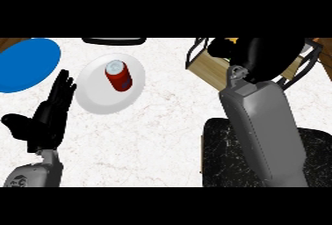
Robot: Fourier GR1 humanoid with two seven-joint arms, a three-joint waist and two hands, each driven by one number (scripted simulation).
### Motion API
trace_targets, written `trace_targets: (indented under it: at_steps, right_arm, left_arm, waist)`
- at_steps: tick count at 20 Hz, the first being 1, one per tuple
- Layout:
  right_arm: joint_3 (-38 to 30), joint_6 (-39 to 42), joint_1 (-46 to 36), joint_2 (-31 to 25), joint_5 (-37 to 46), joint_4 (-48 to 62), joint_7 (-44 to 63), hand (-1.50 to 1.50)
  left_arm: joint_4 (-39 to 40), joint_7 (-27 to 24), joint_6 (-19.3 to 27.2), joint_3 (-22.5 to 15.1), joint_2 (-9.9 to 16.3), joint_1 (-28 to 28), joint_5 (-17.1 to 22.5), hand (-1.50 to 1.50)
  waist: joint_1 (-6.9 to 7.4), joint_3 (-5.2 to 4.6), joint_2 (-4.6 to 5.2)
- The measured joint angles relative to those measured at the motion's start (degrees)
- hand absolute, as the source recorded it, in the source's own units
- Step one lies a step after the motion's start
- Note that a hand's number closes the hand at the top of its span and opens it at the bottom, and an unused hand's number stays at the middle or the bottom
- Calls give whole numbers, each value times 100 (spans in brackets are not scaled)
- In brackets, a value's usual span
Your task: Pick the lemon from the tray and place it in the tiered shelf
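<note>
The right hand is seen at about one o'clock, reached over the tiered shelf, whose wooden board and dark wire frame show beside it. A small patch of yellow, taken to be the lemon, shows at the hand's upper left edge, over the shelf; whether the fingers are curled round it cannot be told, as the hand is only a dark mass here. The tray, dark and speckled, lies at five o'clock under the forearm.

The placing step is judged to be in hand. Next, the lemon is to be lowered onto a board and let go.

The left hand is held released at nine o'clock over the desk, fingers straight.
</note>
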Motion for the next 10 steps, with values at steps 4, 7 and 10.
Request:
trace_targets:
  at_steps: [4, 7, 10]
  right_arm:
    - [-150, -257, -23, 1, 100, 332, -56, 150]
    - [-379, -523, 33, 1, 161, 596, -208, 150]
    - [-574, -811, -10, 2, 244, 914, -310, 150]
  left_arm:
    - [3, -76, 45, 4, -33, 71, -36, 0]
    - [-65, -51, 82, -17, -61, 90, -63, 0]
    - [-201, 13, 71, -49, -62, 147, -63, 0]
  waist:
    - [-42, 4, 8]
    - [-67, 7, 15]
    - [-63, 9, 18]
